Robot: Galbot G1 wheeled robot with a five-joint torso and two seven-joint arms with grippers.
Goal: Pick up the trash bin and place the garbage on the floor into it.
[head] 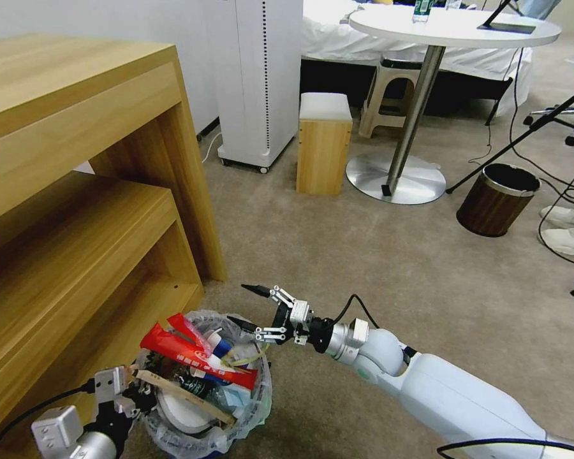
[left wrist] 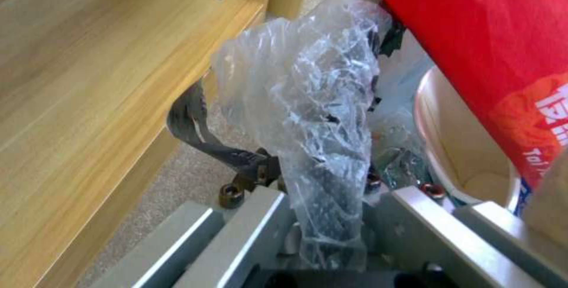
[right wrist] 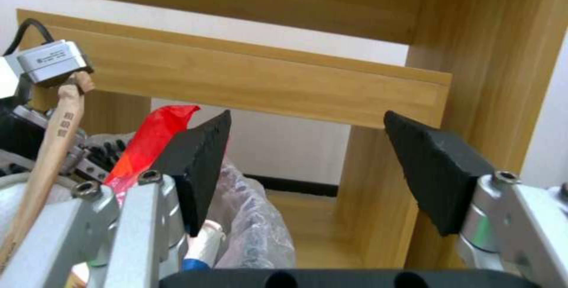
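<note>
The trash bin, small and lined with a crinkled clear bag, stands on the beige floor beside the shelf. It is packed with garbage: red packets, a wooden stick, a white slipper. My left gripper is shut on the bin's near-left rim; in the left wrist view the bag-covered rim runs between its fingers. My right gripper hovers open just over the far-right rim, holding nothing. Its black pads stand wide apart, with a red packet and the stick beyond.
A tall wooden shelf unit stands close on the left of the bin. Farther off are a white appliance, a wooden box stool, a round table's metal base, a dark brown bin, tripod legs and cables at the right.
</note>
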